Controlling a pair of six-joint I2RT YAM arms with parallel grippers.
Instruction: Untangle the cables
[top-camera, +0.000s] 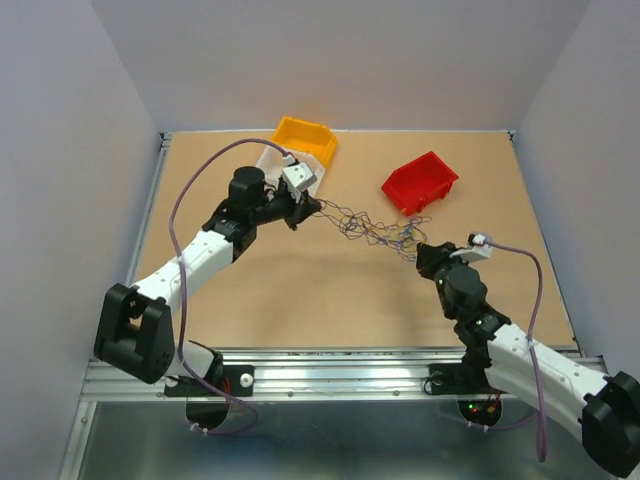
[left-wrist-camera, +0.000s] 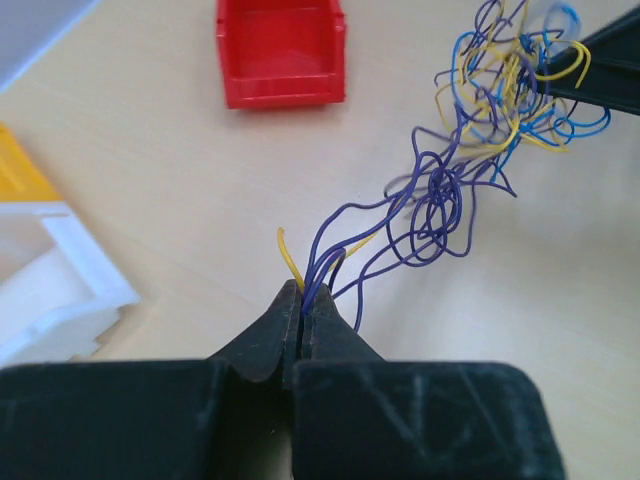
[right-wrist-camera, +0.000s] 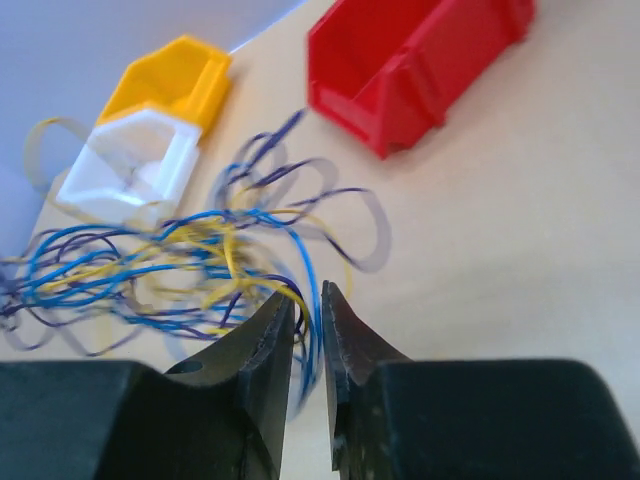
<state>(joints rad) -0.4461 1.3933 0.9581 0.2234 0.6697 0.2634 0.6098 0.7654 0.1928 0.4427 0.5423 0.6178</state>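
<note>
The cables (top-camera: 370, 228) are a loose tangle of thin purple, blue and yellow wires, strung out over the table between my two grippers. My left gripper (top-camera: 318, 207) is shut on a few purple and yellow strands at the tangle's left end; the pinch shows in the left wrist view (left-wrist-camera: 302, 290), with the cables (left-wrist-camera: 440, 190) trailing away. My right gripper (top-camera: 420, 250) is at the tangle's right end. In the right wrist view its jaws (right-wrist-camera: 308, 295) stand a narrow gap apart, with blurred blue and yellow cables (right-wrist-camera: 200, 260) running between them, unclamped.
A red bin (top-camera: 420, 182) sits just behind the tangle at the right. A yellow bin (top-camera: 305, 138) and a white see-through bin (right-wrist-camera: 130, 160) sit at the back, close behind my left gripper. White walls ring the table.
</note>
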